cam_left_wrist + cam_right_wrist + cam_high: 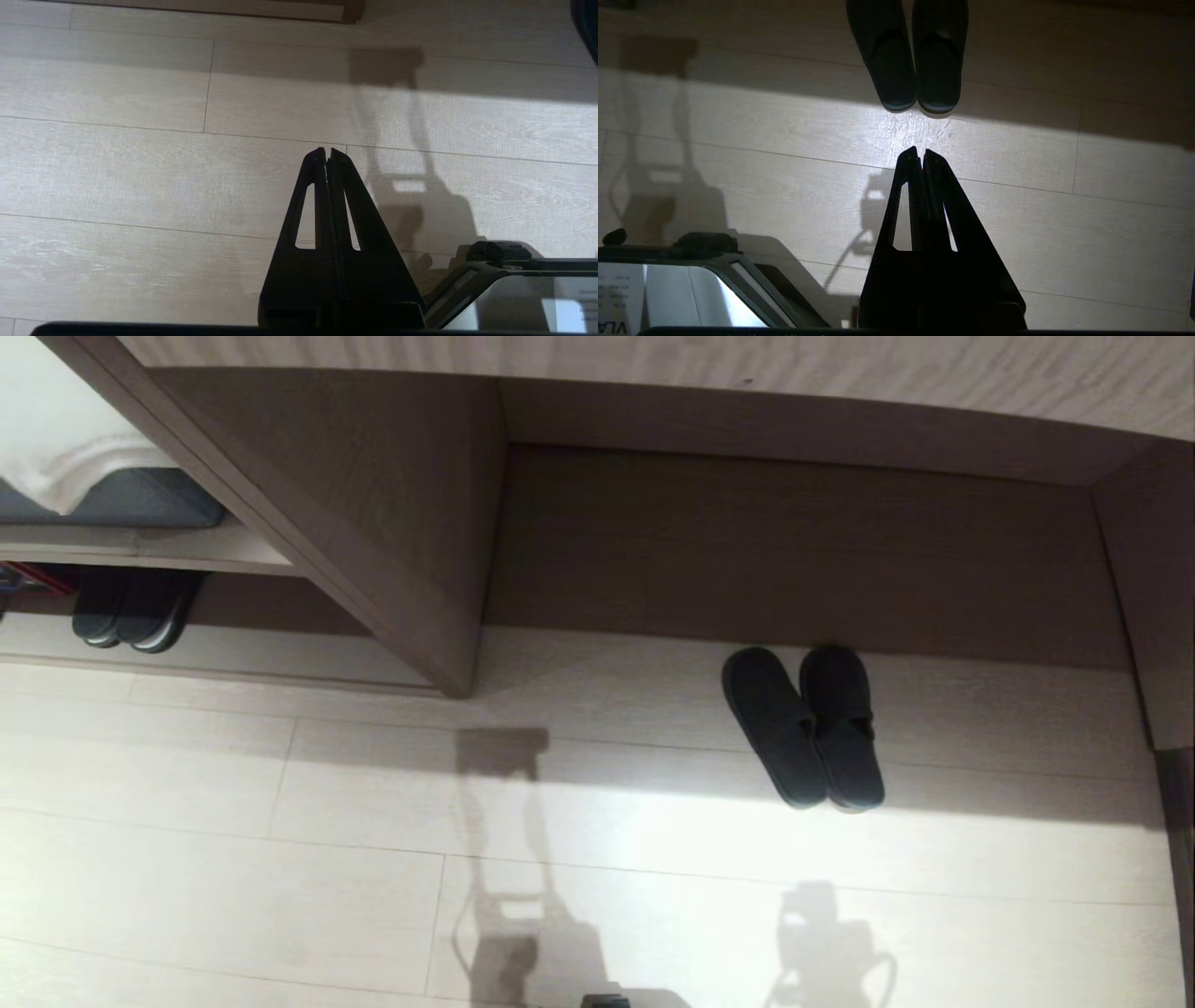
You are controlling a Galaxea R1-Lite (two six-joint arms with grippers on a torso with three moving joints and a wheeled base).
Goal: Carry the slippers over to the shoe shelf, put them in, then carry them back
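The pair of flat dark grey-black slippers point(805, 726) is sitting side by side on the pale wood-plank floor point(280, 859), right at the open front of the light beige wood-grain shoe shelf point(392, 523). The left gripper point(326, 151) and right gripper point(920, 151) are both hanging over bare floor, fingers pressed together, holding nothing.

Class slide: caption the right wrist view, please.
Shut right gripper hangs over the floor, just short of the paired slippers.
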